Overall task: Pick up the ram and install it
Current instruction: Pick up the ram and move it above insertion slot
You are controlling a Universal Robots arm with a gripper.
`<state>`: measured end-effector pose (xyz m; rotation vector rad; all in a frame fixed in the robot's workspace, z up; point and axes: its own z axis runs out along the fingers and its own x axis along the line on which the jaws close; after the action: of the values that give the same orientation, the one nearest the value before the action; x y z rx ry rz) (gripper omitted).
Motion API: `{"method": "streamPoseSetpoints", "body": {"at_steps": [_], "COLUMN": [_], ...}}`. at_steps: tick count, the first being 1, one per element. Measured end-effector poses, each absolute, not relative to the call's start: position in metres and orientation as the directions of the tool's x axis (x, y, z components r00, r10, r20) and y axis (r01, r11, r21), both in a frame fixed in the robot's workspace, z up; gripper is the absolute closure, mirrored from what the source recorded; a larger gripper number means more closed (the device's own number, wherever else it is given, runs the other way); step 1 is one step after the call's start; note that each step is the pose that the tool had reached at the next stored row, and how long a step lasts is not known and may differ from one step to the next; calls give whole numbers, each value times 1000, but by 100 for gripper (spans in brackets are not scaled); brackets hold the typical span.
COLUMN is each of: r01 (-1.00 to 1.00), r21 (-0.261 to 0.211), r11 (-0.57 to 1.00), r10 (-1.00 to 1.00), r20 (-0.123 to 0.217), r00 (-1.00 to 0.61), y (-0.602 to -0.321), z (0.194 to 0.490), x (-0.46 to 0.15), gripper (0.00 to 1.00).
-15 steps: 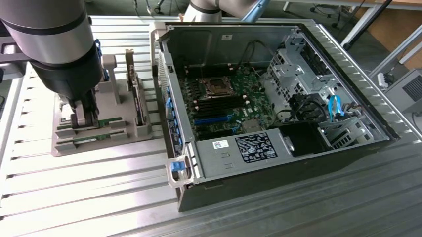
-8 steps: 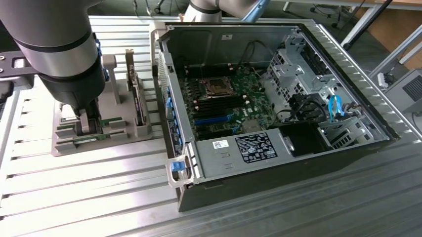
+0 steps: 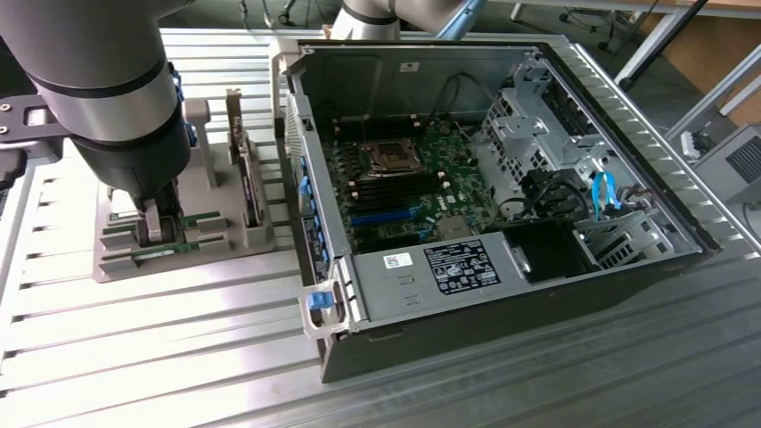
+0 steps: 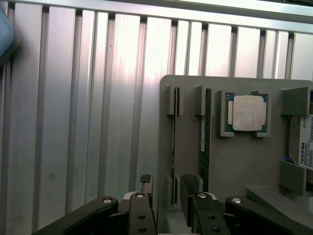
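Looking across from the exterior view's left, we find the gripper [image 4: 171,198] low over the grey holder [image 4: 244,161], jaws wide astride the ram [image 4: 174,142] standing edgewise in the holder, the open computer case [image 3: 393,71] beside the holder.

Open computer case [image 3: 500,334], grey parts fixture [image 4: 234,164]

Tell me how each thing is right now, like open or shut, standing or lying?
ram, standing on edge in the gray holder, not gripped.
gripper, open, low at the holder, holding nothing.
CPU chip, lying flat in its holder pocket.
expansion card, standing upright in the holder.
computer case, lying on its side, open.
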<state>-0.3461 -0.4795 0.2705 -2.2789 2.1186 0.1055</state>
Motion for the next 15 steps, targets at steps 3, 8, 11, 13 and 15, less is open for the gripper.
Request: {"method": "streamPoseSetpoints", "body": {"at_steps": [3,8,11,13,15], "r01": [-997,-997,-997,-997,-997], "r21": [25,25,25,25,25], "r11": [-74,-74,-74,-74,-74], "r10": [-995,-995,-995,-995,-995], "r20": [-69,-69,-69,-69,-69], "r00": [72,72,72,72,72], "y": [-480,-480,-480,-480,-480], "z": [268,266,265,264,262], "x": [-346,-346,-346,-347,-347], "gripper": [65,65,65,65,65]}}
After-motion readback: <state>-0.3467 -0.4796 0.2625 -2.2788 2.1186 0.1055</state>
